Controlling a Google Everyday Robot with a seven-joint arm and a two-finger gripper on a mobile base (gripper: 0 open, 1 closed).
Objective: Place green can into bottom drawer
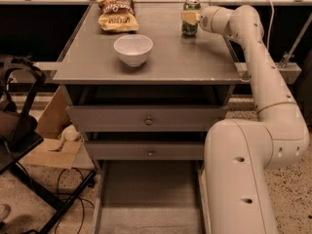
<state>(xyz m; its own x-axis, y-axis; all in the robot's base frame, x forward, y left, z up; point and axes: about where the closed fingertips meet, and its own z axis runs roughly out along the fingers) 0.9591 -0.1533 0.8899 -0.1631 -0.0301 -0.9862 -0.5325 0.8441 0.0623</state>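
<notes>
The green can [190,23] stands upright at the far right of the grey cabinet top [170,57]. My gripper [190,16] is at the can's upper half, reaching in from the right, and a pale part of it covers the can's front. The can's base rests on the top. The bottom drawer [146,194] is pulled out towards me at floor level, and its long flat grey tray is bare. My arm's white base [239,179] stands right next to the drawer's right side.
A white bowl [133,49] sits mid-top, left of the can. A chip bag [117,14] lies at the far left. Two upper drawers with knobs [148,121] are shut. A black chair [19,130], cardboard [53,150] and cables lie on the floor at left.
</notes>
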